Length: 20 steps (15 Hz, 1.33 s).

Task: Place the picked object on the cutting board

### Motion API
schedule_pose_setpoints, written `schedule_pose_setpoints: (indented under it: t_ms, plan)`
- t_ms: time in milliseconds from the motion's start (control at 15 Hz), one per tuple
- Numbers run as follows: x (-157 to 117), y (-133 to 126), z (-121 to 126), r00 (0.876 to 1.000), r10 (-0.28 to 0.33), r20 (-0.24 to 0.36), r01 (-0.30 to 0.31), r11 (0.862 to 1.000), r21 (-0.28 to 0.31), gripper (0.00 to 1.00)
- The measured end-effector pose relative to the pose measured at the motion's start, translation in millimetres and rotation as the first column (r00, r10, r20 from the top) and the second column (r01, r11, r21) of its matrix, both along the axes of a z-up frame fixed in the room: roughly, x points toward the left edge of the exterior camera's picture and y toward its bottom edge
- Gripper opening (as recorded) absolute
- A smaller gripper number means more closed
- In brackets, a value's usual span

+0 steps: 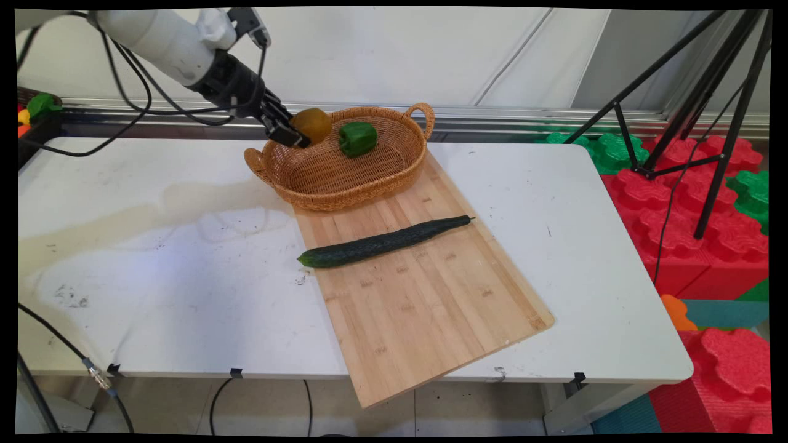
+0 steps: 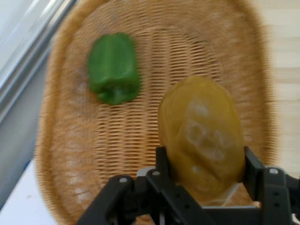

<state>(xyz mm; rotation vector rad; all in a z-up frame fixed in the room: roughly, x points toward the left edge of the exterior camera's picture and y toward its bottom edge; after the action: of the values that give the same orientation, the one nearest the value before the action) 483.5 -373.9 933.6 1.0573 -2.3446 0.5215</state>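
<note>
My gripper [image 1: 300, 136] [image 2: 204, 171] is shut on a yellow-brown fruit [image 1: 313, 123] [image 2: 201, 133] and holds it above the left end of a woven wicker basket [image 1: 320, 178] [image 2: 154, 131]. The fingers [image 2: 163, 161] press on both sides of the fruit. A green bell pepper [image 1: 357, 138] [image 2: 114, 68] lies inside the basket near its far side. In front of the basket, a long dark green cucumber [image 1: 385, 242] lies across a wooden cutting board [image 1: 425, 301]. The basket rests on the board's far end.
A black tripod [image 1: 708, 111] stands at the right past the white table [image 1: 154, 277], over red and green foam blocks [image 1: 695, 209]. Black cables hang from the arm at the upper left. Coloured items [image 1: 37, 111] sit at the far left edge.
</note>
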Motion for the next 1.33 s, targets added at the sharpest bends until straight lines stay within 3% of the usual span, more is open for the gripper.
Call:
schedule_pose_setpoints:
  t_ms: [333,667,1000,1333]
  plan:
    - [-11.4,25.1,18.9,0.995,-0.083,-0.051,0.085,0.996,0.024,0.00]
    - [-35.0,50.1,25.6,0.979,-0.174,-0.102,0.180,0.982,0.051,0.00]
    - [-66.5,73.4,15.3,0.960,-0.243,-0.137,0.256,0.963,0.084,0.00]
    - [-91.7,85.5,-6.0,0.954,-0.260,-0.148,0.278,0.953,0.122,0.00]
